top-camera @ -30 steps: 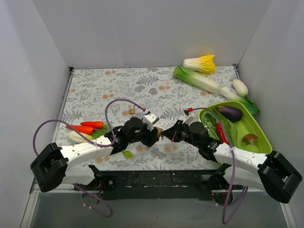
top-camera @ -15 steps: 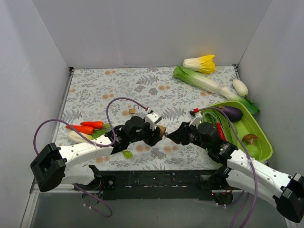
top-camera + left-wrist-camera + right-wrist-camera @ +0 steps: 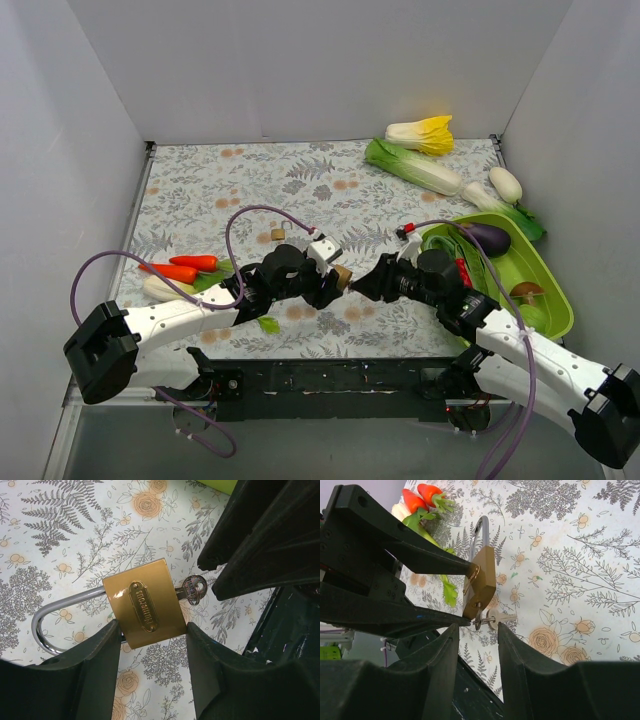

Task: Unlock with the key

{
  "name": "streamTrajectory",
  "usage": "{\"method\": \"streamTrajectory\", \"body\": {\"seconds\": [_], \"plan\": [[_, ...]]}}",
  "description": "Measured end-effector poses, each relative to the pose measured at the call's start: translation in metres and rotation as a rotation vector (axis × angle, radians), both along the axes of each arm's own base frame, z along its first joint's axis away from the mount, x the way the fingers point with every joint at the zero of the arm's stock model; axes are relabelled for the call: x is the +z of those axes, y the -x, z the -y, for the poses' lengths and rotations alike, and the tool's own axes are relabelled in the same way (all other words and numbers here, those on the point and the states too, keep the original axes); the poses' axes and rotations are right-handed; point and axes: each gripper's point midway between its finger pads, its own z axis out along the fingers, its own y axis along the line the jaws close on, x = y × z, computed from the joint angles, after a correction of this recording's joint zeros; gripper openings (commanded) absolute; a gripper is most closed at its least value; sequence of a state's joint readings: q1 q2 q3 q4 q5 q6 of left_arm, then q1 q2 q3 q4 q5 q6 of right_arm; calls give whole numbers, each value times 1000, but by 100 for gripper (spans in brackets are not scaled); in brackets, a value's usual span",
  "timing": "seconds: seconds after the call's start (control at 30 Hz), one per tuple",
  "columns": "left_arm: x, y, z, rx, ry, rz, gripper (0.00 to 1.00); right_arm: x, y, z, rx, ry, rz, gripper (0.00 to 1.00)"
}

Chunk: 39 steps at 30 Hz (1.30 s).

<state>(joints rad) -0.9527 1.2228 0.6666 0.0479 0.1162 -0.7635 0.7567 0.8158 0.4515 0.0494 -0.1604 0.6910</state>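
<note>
White walls close the floral cloth (image 3: 200, 190) on the left, back and right, and a black rail (image 3: 330, 378) runs along the near edge where the arms are bolted. The two grippers meet low in the middle, close to that rail. The widest bare stretch of cloth lies behind them, toward the back-left corner. To the right a green tray (image 3: 500, 268) sits just beside the right arm, and to the left the carrots (image 3: 185, 267) lie near the left arm. A smaller brass padlock (image 3: 278, 234) rests just behind the left wrist, and a cabbage (image 3: 412, 166) lies well apart at the back right. The left gripper (image 3: 150, 627) is clamped on the sides of the brass padlock (image 3: 145, 605), holding it off the cloth with its silver shackle (image 3: 47, 622) pointing away from the right arm. Whether the shackle is latched cannot be told, since a finger hides one leg. The key (image 3: 192, 589) sticks out of the padlock's bottom face, between the two grippers. It is tiny, flat and shiny silver, with a rounded head threaded on a small ring. In the right wrist view the key (image 3: 492, 617) hangs under the padlock, with a second silver key jutting sideways from the ring. The right gripper (image 3: 476, 627) has its fingers partly open, tips just short of the key and holding nothing.
</note>
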Motion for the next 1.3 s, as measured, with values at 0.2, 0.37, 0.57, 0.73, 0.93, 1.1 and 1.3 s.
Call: {"method": "streamTrajectory", "body": {"seconds": [0.2,0.37,0.57,0.73,0.93,1.1,1.3], "plan": [[1,0,1,-10,4,6,0,6,-7,0,3,-38,-2,36],[1,1,1,-15,3,10,0,6,-7,-4,27,-55,-15,33],[1,1,1,-17,2,13,0,3,-4,-8,57,-62,-38,32],[1,1,1,-17,3,13,0,1,-3,-9,64,-66,-50,27],[1,2,2,-24,4,10,0,-1,-5,-9,60,-72,-66,22],[1,3,2,-31,4,12,0,-1,-7,-10,59,-93,-77,15],[0,3,2,-35,1,13,0,-6,-7,-11,61,-106,-107,11]]}}
